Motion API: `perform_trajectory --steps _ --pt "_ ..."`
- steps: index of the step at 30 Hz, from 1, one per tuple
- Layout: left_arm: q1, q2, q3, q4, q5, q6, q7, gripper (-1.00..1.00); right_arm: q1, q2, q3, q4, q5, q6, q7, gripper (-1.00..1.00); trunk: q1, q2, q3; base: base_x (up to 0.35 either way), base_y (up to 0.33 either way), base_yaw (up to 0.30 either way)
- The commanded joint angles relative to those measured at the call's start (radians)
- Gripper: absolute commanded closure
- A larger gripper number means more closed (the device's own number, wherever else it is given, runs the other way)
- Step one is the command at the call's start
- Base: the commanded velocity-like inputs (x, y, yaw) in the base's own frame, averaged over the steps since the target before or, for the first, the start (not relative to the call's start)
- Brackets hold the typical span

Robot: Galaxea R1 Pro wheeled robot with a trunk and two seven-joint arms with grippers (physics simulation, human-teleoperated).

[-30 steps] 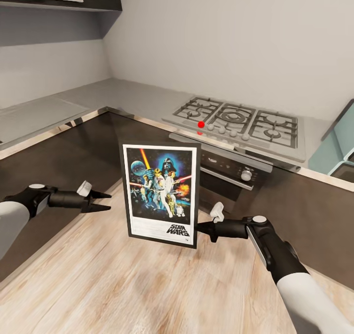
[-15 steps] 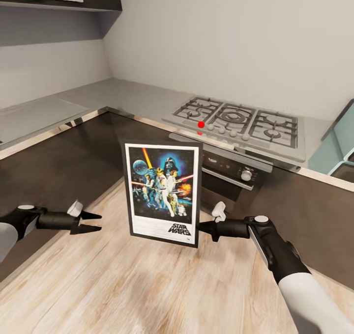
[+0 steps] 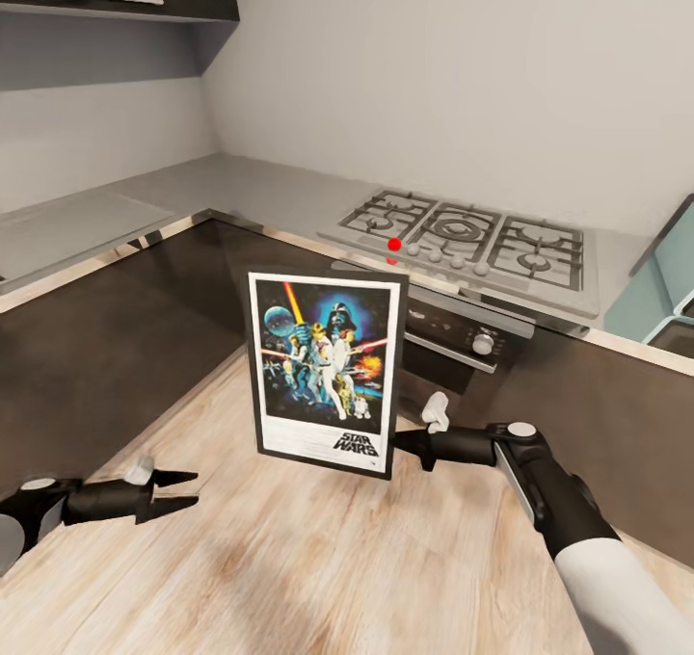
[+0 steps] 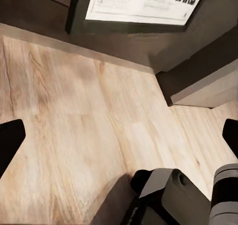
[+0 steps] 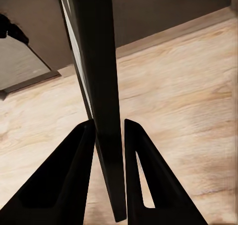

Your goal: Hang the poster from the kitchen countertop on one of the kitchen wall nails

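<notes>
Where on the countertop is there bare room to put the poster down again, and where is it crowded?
The countertop is bare from the corner up to the left side of the stove. The stove's grates and knobs crowd the right part. The right claw holds the poster over the wood floor.

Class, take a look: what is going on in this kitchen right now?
The robot's right pincer grips the framed Star Wars poster by its right edge, holding it upright in the air in front of the oven. The left pincer hangs open and empty, low over the wood floor. The poster is not yet hung.
</notes>
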Motion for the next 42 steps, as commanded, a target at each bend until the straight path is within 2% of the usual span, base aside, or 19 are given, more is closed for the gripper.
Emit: perform_trajectory --steps 1,2,7,8,9,11,12,14,15,16,17,18,20,21,22,25,28,35,42 --pt "0.035 -0.001 0.01 0.0 0.026 -0.025 0.008 -1.0 0.0 -0.006 0.0 -0.002 -0.001 0.012 0.005 1.0 0.0 0.0 -0.001 0.0 0.0 0.0" --pt "0.071 -0.001 0.01 0.001 0.059 -0.035 0.014 -1.0 0.001 -0.013 0.0 -0.003 -0.002 0.011 0.005 1.0 0.0 0.0 -0.001 0.0 0.0 0.0" --pt "0.165 -0.007 0.01 0.001 0.158 -0.048 0.028 -1.0 0.001 -0.027 0.001 -0.003 -0.003 0.012 0.005 1.0 0.0 0.0 -0.001 0.0 0.0 0.0" --pt "0.213 -0.017 0.011 0.001 0.217 -0.051 0.044 -1.0 0.002 -0.03 0.001 -0.004 -0.003 0.012 0.006 1.0 0.0 0.0 -0.001 0.0 0.0 0.0" --pt "0.229 -0.021 0.011 0.001 0.238 -0.051 0.052 -1.0 0.002 -0.031 0.001 -0.004 -0.003 0.012 0.006 1.0 0.0 0.0 -0.001 0.0 0.0 0.0" --pt "0.29 -0.039 0.011 0.001 0.316 -0.052 0.089 -1.0 0.002 -0.033 0.001 -0.003 -0.003 0.013 0.006 1.0 0.0 0.0 -0.001 0.0 0.0 0.0" --pt "0.379 -0.088 0.011 0.001 0.412 -0.051 0.124 -1.0 0.003 -0.033 0.001 -0.003 -0.003 0.013 0.005 1.0 0.0 0.0 -0.001 0.0 0.0 0.0" --pt "0.412 -0.106 0.011 0.001 0.443 -0.05 0.136 -1.0 0.003 -0.033 0.001 -0.003 -0.003 0.013 0.005 1.0 0.0 0.0 -0.001 0.0 0.0 0.0" --pt "0.443 -0.121 0.011 0.001 0.477 -0.05 0.155 -1.0 0.005 -0.033 0.001 -0.002 -0.002 0.013 0.005 1.0 0.0 0.0 -0.001 0.0 0.0 0.0" --pt "0.473 -0.136 0.011 0.001 0.534 -0.047 0.201 -1.0 0.015 -0.033 0.001 -0.002 -0.003 0.013 0.006 1.0 0.0 0.0 -0.001 0.0 0.0 0.0" --pt "0.488 -0.148 0.011 0.001 0.569 -0.045 0.235 -1.0 0.023 -0.033 0.001 -0.002 -0.002 0.013 0.006 1.0 0.0 0.0 -0.001 0.0 0.0 0.0" --pt "0.556 -0.179 0.011 0.002 0.654 -0.038 0.299 -1.0 0.04 -0.034 0.001 0.0 -0.002 0.013 0.006 1.0 0.0 0.0 -0.001 0.0 0.0 0.0" --pt "0.568 -0.182 0.011 0.002 0.673 -0.029 0.304 -1.0 0.047 -0.034 0.001 0.0 -0.002 0.013 0.006 1.0 0.0 0.0 -0.001 0.0 0.0 0.0" --pt "0.583 -0.184 0.011 0.002 0.696 -0.015 0.307 -1.0 0.055 -0.034 0.001 0.0 -0.003 0.014 0.006 1.0 0.0 0.0 -0.001 0.0 0.0 0.0" --pt "0.611 -0.185 0.012 0.002 0.75 0.003 0.31 -1.0 0.066 -0.036 -0.006 0.0 -0.003 0.017 0.005 1.0 0.0 0.0 -0.001 0.0 0.0 0.0" --pt "0.625 -0.186 0.012 0.002 0.781 0.01 0.312 -1.0 0.071 -0.042 -0.035 0.0 -0.002 0.019 0.005 1.0 0.0 0.0 -0.001 0.0 0.0 0.0" --pt "0.633 -0.191 0.011 0.002 0.795 0.013 0.319 -1.0 0.075 -0.045 -0.063 0.002 -0.003 0.019 0.007 1.0 0.0 0.0 -0.001 0.0 0.0 0.0" --pt "0.643 -0.201 0.011 0.002 0.801 0.016 0.358 -1.0 0.08 -0.046 -0.074 0.004 -0.003 0.019 0.008 1.0 0.0 0.0 -0.001 0.0 0.0 0.0" --pt "0.646 -0.205 0.011 0.002 0.801 0.017 0.365 -1.0 0.081 -0.046 -0.076 0.006 -0.003 0.017 0.007 1.0 0.0 0.0 -0.001 0.0 0.0 0.0"
